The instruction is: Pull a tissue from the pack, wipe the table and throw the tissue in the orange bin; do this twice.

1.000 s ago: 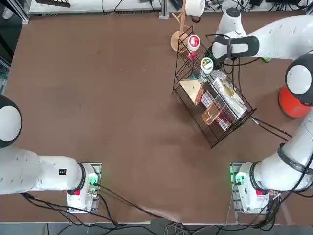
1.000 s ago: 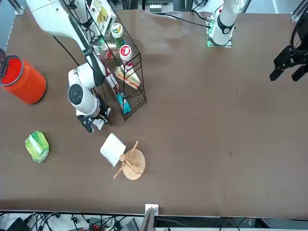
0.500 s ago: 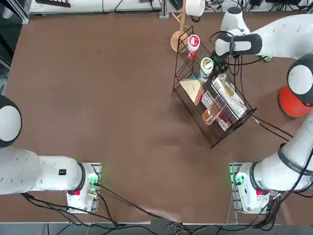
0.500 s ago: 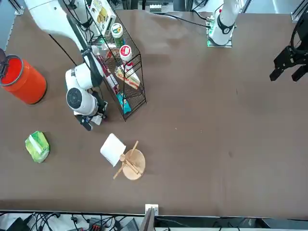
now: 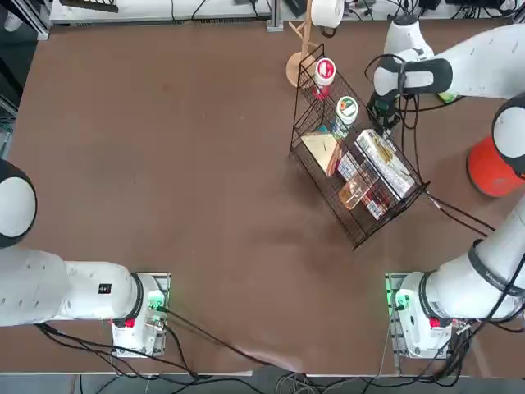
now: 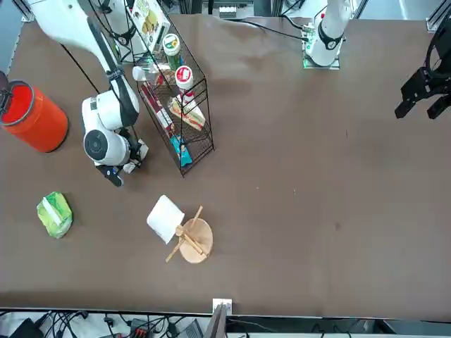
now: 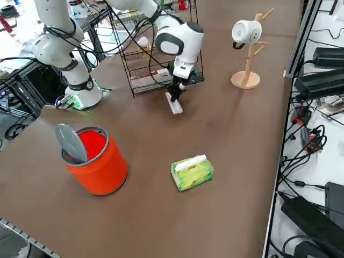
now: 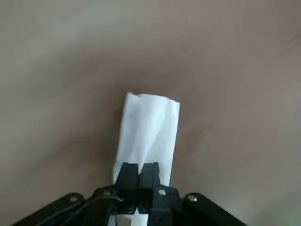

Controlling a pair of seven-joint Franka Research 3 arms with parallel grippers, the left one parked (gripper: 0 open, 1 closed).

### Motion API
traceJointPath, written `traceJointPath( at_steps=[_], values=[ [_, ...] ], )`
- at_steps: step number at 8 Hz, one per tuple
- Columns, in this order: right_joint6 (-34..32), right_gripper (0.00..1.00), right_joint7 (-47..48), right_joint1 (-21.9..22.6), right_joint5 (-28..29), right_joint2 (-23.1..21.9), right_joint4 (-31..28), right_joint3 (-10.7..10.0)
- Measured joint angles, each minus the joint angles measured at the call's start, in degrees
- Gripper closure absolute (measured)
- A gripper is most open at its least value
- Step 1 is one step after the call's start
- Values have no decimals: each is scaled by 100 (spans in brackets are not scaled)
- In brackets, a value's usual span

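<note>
A: Start overhead. Where is the right claw (image 5: 384,115)?
B: Low over the far right part of the table (image 5: 164,164), just beside the far end of the black wire basket (image 5: 357,176). The orange bin (image 5: 490,168) shows at the right edge, partly behind the arm. The tissue cannot be made out from up here.

A: And from across the table?
B: The right claw (image 6: 120,174) points down between the wire basket (image 6: 176,105) and the green pack (image 6: 54,214), well apart from the pack. The orange bin (image 6: 34,117) stands at the left edge. A wooden mug stand (image 6: 190,241) with a white mug (image 6: 165,218) sits nearer the camera.

A: The side camera?
B: The claw (image 7: 174,95) is pinched shut on a white tissue (image 7: 176,105) whose lower end lies against the table. The pack (image 7: 192,172) lies flat, a white tissue poking from its top; the bin (image 7: 92,160) stands near it with its grey lid tilted up.

A: The wrist?
B: The fingers (image 8: 128,181) are pressed together on the folded tissue (image 8: 148,132), which spreads out over the brown table (image 8: 235,70).
</note>
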Motion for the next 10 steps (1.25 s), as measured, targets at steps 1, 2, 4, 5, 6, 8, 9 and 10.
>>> traceJointPath(
  at_steps=[1, 2, 4, 5, 6, 8, 9, 10],
  values=[
    [176, 99, -12, -54, -32, 52, -131, -1],
    [257, 99, -21, -67, -45, 100, -184, -1],
    [268, 99, -26, -72, -209, 114, -207, -7],
    [265, 99, -26, -91, -294, 116, -230, -26],
    [260, 99, -37, -115, -366, 115, -243, -31],
    [230, 99, -39, -138, -528, 109, -255, -40],
    [200, 99, -39, -155, -580, 104, -265, -51],
    [145, 99, -41, -179, -627, 98, -274, -66]
  ],
)
